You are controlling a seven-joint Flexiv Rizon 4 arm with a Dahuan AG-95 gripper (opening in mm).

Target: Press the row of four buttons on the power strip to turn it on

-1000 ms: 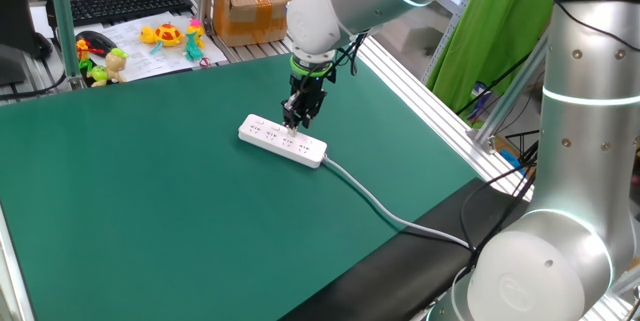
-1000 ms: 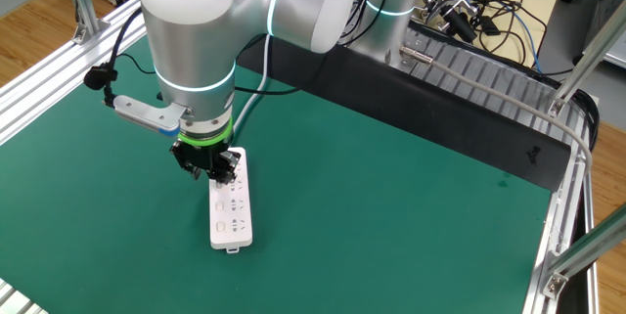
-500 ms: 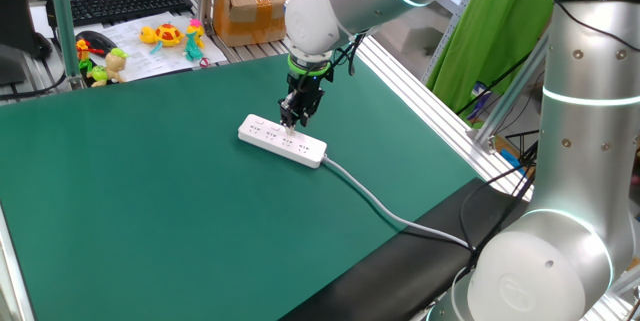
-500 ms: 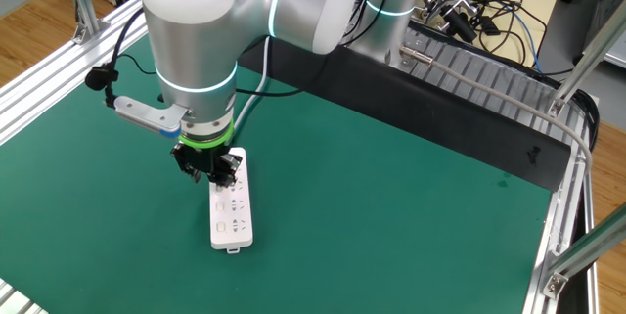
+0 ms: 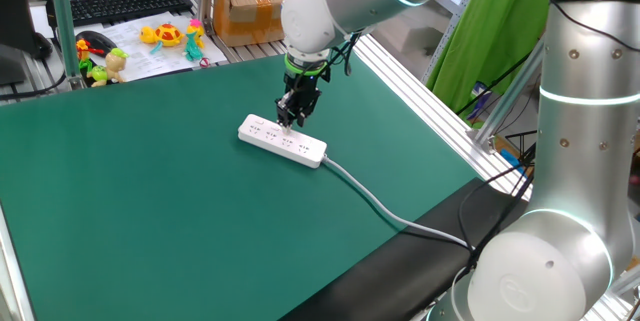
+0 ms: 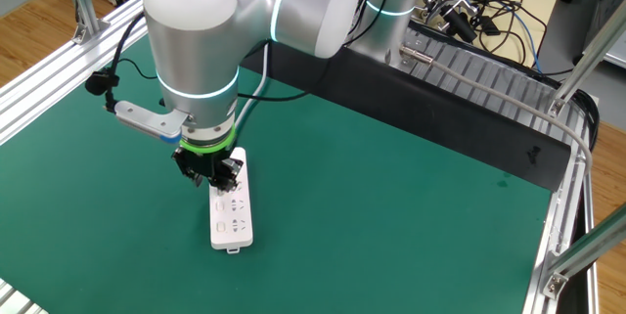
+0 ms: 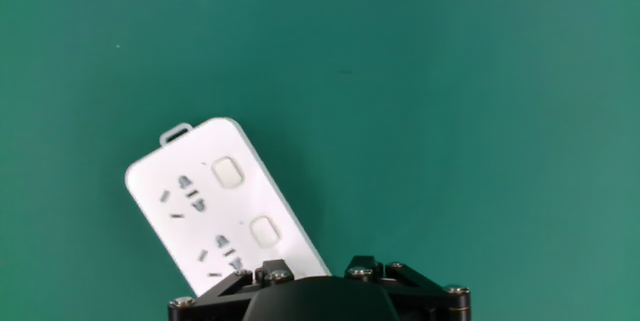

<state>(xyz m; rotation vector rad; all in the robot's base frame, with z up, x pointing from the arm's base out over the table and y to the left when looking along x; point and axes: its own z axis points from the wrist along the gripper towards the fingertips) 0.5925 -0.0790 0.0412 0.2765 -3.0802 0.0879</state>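
While the fingers (image 5: 291,121) hover just over the strip (image 5: 282,141), they have drifted from about the third socket group toward the tab end since a second ago, and have stayed at the same height. I judge that one button press is done and the hand is travelling to the next. The fingers are partly open; nothing is held.

Going left to right in the first fixed view: a keyboard (image 5: 128,4) and small toys (image 5: 160,34) sit at ten o'clock beyond the mat, then a cardboard box (image 5: 250,5) at twelve. The strip lies a little above the mat's centre, its cable (image 5: 390,213) running off toward four o'clock, and a green cloth (image 5: 490,31) hangs at two.

The hand view shows two buttons (image 7: 228,171) at the strip's tab end, both unpressed-looking, though that is hard to tell.

The bench (image 5: 150,221) is covered by a flat green mat with open space around the strip.
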